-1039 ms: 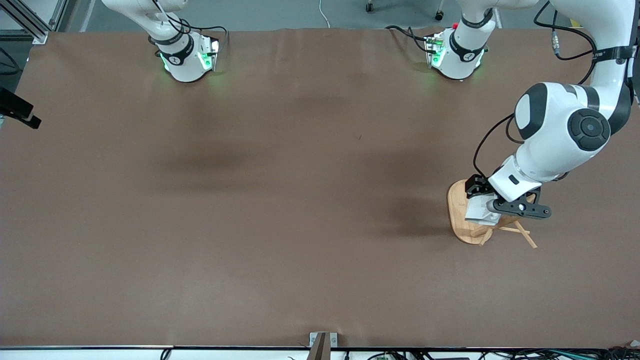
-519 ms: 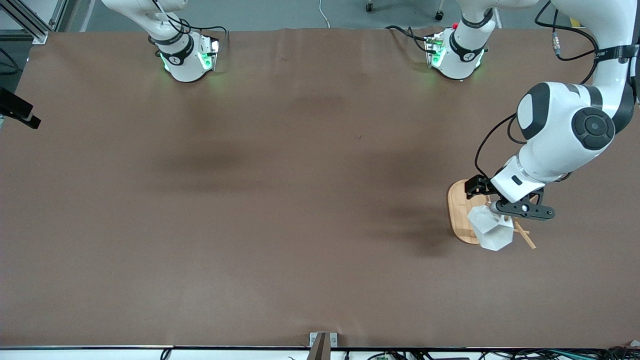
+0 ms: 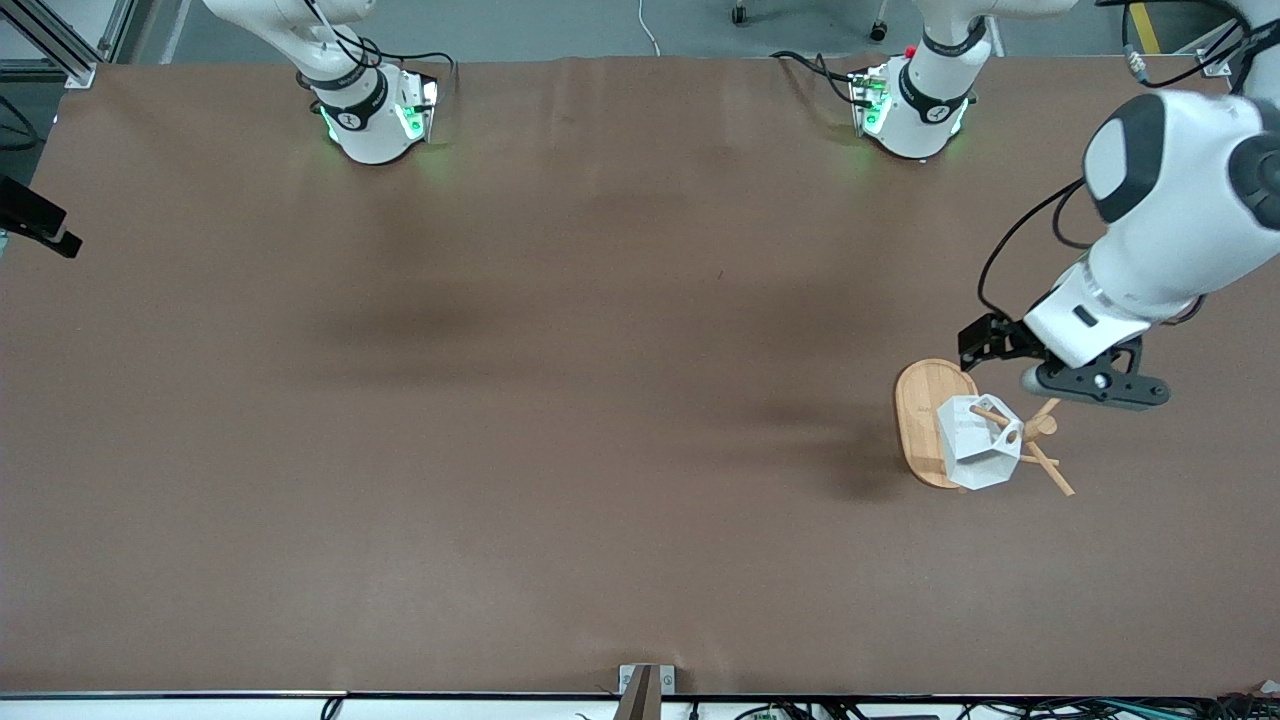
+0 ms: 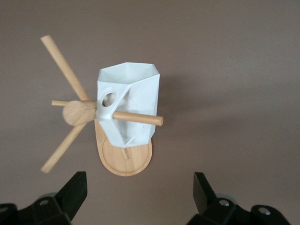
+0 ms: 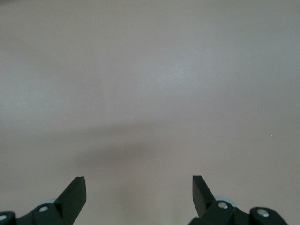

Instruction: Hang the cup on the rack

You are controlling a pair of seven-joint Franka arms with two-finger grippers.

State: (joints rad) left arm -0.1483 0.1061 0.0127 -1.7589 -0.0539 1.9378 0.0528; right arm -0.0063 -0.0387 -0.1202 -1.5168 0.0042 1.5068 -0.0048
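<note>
The cup [image 3: 978, 455] hung by its handle on a peg of the rack [image 3: 918, 420]. The left pincer [image 4: 138, 197] had released it, fingers apart, and risen above the rack. The right pincer [image 5: 139, 197], also apart, waited over bare counter [image 3: 500, 400]. Hanging judged complete.

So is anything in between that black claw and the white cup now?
No. In the left wrist view, the open left claw is clear of the cup, which hangs on a rack peg; only air and bare table show between.
</note>
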